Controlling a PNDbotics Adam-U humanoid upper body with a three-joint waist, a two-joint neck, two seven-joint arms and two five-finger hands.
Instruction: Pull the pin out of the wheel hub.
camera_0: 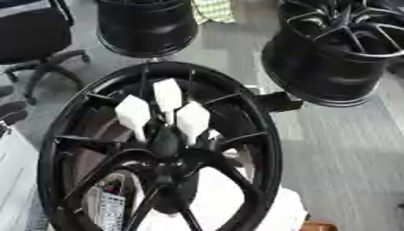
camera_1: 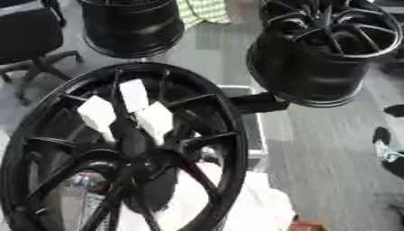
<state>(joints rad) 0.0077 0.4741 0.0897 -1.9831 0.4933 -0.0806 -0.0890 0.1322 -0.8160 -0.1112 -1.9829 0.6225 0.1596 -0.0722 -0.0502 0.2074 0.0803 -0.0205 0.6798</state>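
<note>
The wheel hub (camera_0: 168, 168) sits low and left of centre in both views, at the middle of a large black wheel (camera_0: 256, 149) that fills the foreground and lies tilted toward the camera, its thin spokes running from the hub out to the rim. Just above the hub stand three white pieces (camera_0: 167, 94), blocky and tapering downward, fanned close together but not touching at their tops; their narrow ends meet a dark rounded shape at the hub. A pin cannot be made out apart from these, and it cannot be told whether they are pins or parts of a hand. A dark wheel spoke rises from the lower edge to the hub, left of the middle. Through one lower-left opening between the spokes shows a grey ridged object (camera_0: 111, 205), lying on the white surface (camera_0: 225, 198) beneath the wheel. A black block (camera_0: 277, 101) juts just beside the rim's right side. There are three wheels in all: two further black ones stand well behind, a plain one (camera_0: 146, 27) at upper centre and a spoked one (camera_0: 339, 49) at upper right. Between them shows one green-checked cloth (camera_0: 214, 10). One black office chair (camera_0: 31, 34) stands at the upper left on the grey floor (camera_0: 347, 153).
</note>
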